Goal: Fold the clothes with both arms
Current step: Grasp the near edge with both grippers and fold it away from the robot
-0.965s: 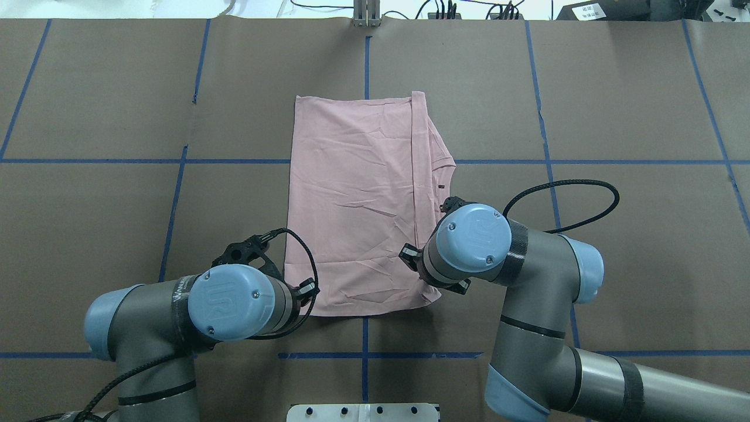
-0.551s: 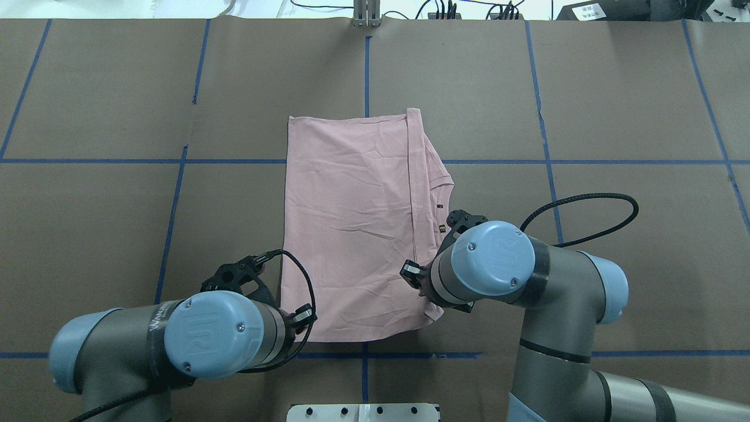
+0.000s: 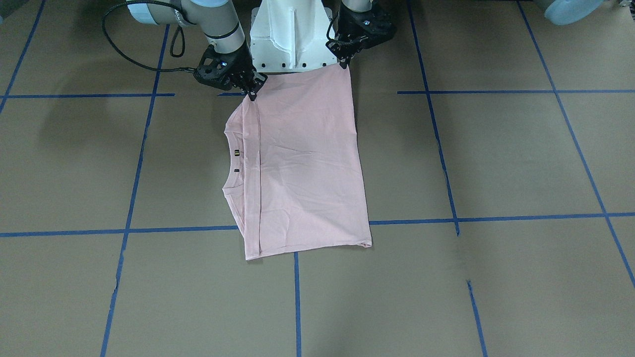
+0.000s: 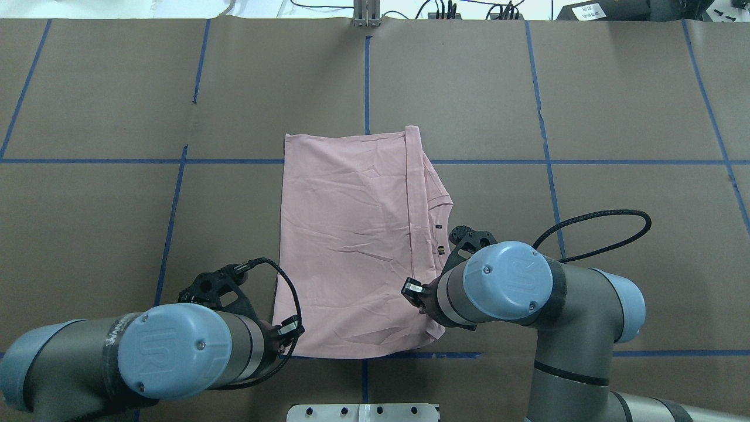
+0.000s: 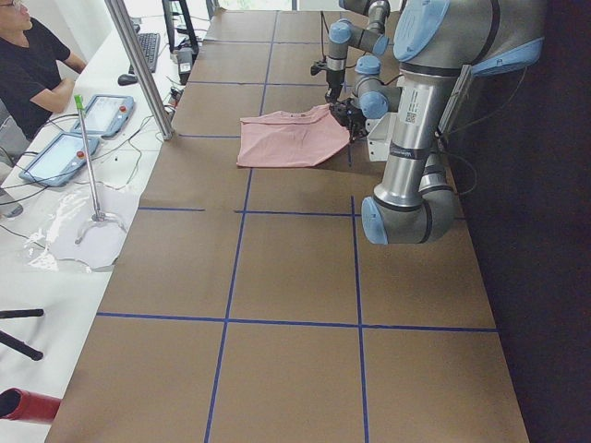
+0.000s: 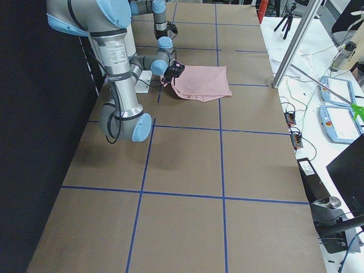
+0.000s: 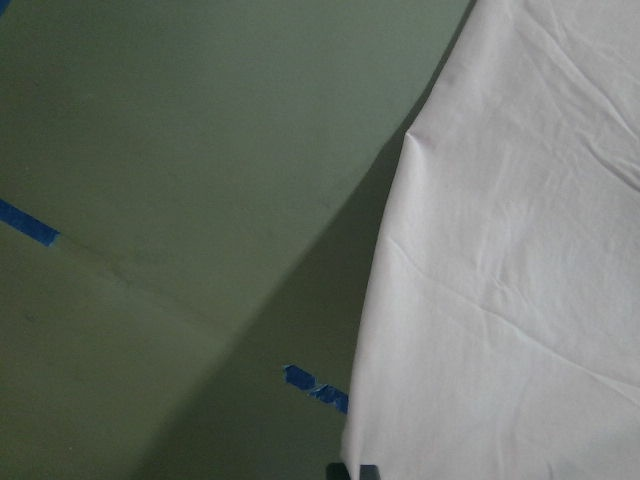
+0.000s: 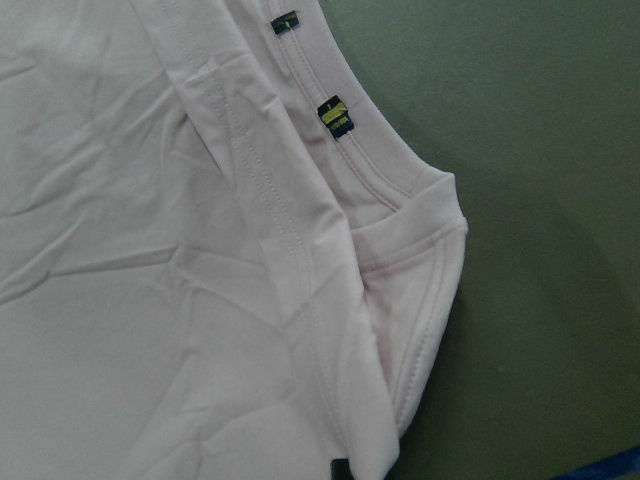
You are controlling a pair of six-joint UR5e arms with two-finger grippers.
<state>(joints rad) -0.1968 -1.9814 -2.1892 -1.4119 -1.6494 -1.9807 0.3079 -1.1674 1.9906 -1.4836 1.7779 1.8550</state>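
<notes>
The pale pink T-shirt lies folded into a long rectangle on the brown table, its plain side up; no print shows. Its collar with small dark tags is on the robot's right side. My left gripper is shut on the shirt's near left corner. My right gripper is shut on the near right corner by the collar fold. In the overhead view both grippers are mostly hidden under the wrists. The left wrist view shows the shirt's side edge; the right wrist view shows the collar and folded sleeve.
The white pedestal base stands just behind the shirt's near edge. Blue tape lines grid the table. A metal post and tablets stand at the far side, where an operator sits.
Both arms have drawn back toward the robot's base, dragging the shirt along the table toward the near edge. Both grips stay on the corners.
</notes>
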